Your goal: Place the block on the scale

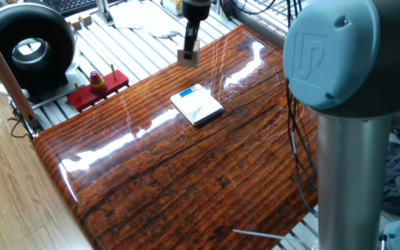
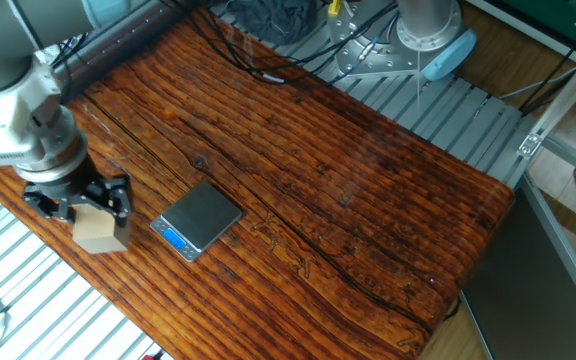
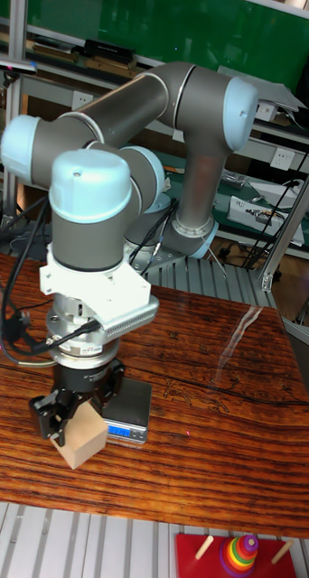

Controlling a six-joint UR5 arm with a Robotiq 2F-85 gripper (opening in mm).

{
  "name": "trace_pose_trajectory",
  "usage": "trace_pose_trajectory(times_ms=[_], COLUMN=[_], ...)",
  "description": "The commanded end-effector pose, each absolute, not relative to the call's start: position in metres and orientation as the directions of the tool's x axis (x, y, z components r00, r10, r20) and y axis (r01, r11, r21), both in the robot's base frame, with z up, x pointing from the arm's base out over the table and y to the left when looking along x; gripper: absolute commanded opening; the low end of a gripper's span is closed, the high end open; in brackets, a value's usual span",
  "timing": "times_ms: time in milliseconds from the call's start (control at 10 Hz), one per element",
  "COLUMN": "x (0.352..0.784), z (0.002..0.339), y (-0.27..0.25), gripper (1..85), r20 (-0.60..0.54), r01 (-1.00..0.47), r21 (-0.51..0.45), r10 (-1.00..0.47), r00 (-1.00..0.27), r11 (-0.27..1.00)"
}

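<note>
The block (image 1: 187,55) is a light tan wooden cube held just above the far corner of the wooden table (image 1: 186,180). My gripper (image 1: 188,50) comes down from above and is shut on it. In the other fixed view the block (image 2: 98,231) sits between the dark fingers of the gripper (image 2: 92,210), left of the scale (image 2: 200,220). The scale (image 1: 196,104) is a flat dark grey square pad with a blue display, lying bare on the table a short way from the block. The tall fixed view shows the block (image 3: 85,439) tilted in the gripper (image 3: 79,414), in front of the scale (image 3: 135,408).
A red toy base with a ring stacker (image 1: 97,85) lies off the table's left edge, next to a black round device (image 1: 26,48). Black cables (image 1: 294,139) trail across the table's right side. The arm's grey column (image 1: 349,173) fills the foreground.
</note>
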State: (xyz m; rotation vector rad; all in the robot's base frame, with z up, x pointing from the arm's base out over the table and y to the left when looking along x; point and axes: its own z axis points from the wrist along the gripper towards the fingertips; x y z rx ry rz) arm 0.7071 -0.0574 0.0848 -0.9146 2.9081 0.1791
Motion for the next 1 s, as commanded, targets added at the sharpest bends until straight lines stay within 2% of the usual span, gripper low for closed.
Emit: trace_pose_trajectory(times_ms=[0,400,900], x=[0.704,0.714,0.715], z=[0.091,0.091,0.096], y=[-0.038,-0.048,-0.044], gripper=[13.3,1.0,1.0], r20=[-0.107,-0.077,-0.032], r01=[-0.351,-0.066,0.083], r21=[0.154,0.067,0.058], r10=[-0.337,-0.06,0.085], r00=[-0.935,-0.995,-0.996], r11=[0.924,0.996,0.995])
